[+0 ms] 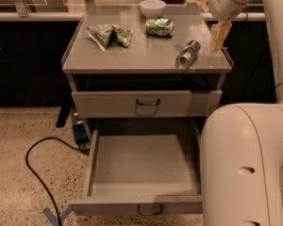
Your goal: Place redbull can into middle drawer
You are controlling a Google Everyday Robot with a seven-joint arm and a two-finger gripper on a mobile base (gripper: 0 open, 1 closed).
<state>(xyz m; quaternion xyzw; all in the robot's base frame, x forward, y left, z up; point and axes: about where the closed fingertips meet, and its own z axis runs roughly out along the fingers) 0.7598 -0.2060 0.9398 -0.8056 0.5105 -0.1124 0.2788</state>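
Note:
The redbull can (pixel 187 53) lies on its side on the cabinet top (pixel 132 55), near the right front edge, its silver end facing the front. My gripper (pixel 219 36) hangs just right of the can, over the top's right edge, slightly above it and not touching it. The middle drawer (pixel 144 166) is pulled out below, showing a bare grey floor, with its front panel and loop handle (pixel 149 210) at the bottom of the view.
On the cabinet top are a white bowl (pixel 152 7), a stubby green can (pixel 160 27) and green snack bags (pixel 109 34). The upper drawer (pixel 147 102) is closed. My white arm body (pixel 245 164) covers the drawer's right side. A black cable (pixel 40 173) lies on the floor.

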